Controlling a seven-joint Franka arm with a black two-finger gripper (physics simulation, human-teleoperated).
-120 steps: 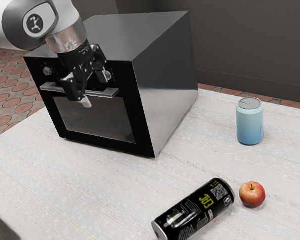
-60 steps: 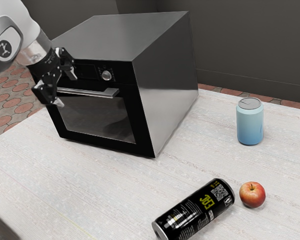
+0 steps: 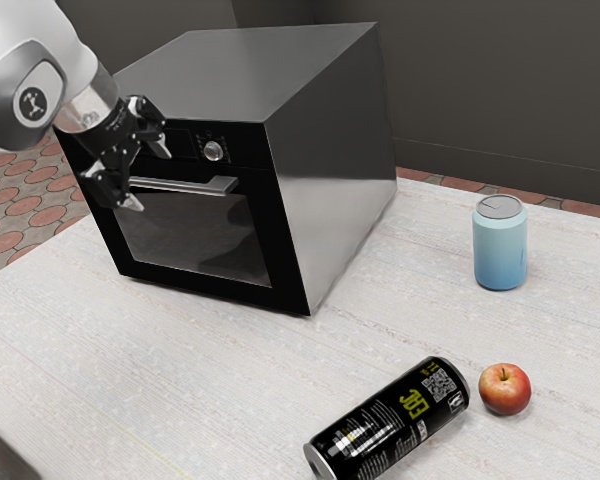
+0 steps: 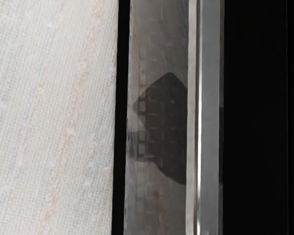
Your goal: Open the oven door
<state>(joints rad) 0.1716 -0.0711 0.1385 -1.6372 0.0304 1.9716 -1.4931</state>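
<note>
While a blue can (image 3: 500, 248), an apple (image 3: 505, 390) and a black can (image 3: 390, 420) sit well away from the open claw (image 3: 147, 177), the shut oven door (image 3: 195, 238) stands just before it, handle (image 3: 205, 187) near.

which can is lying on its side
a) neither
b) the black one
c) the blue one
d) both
b: the black can lies on its side, while the blue can stands upright with its lid up.
</note>
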